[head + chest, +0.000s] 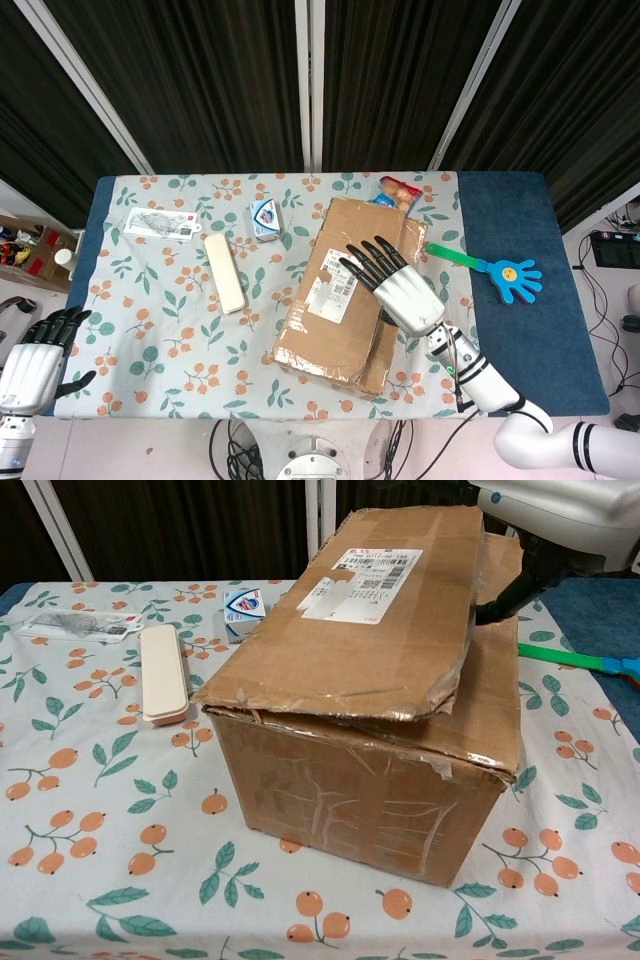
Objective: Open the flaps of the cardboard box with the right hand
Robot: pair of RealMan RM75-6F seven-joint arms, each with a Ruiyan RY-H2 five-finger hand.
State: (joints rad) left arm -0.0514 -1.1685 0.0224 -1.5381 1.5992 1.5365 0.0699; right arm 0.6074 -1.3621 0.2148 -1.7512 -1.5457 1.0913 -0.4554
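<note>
The box (345, 295) sits mid-desk. The right hand (395, 285), fingers spread and empty, lifts its top flap (370, 610) with the thumb. Stiff, light cardboard likely; best caught under the flap's right edge.

Right hand (560, 525) at the taped cardboard box's (370, 750) slightly raised top flap (360, 620).

I see the box (370, 680) as matt brown cardboard, creased, with glossy clear tape and a white paper label (360, 572). My right hand (398, 285) has a smooth, pale, glossy plastic shell and black fingers. The tablecloth (90, 810) looks like matt printed cloth. The cream case (225, 272) is smooth plastic, and the blue hand-shaped clapper (508, 273) is shiny plastic too.
</note>
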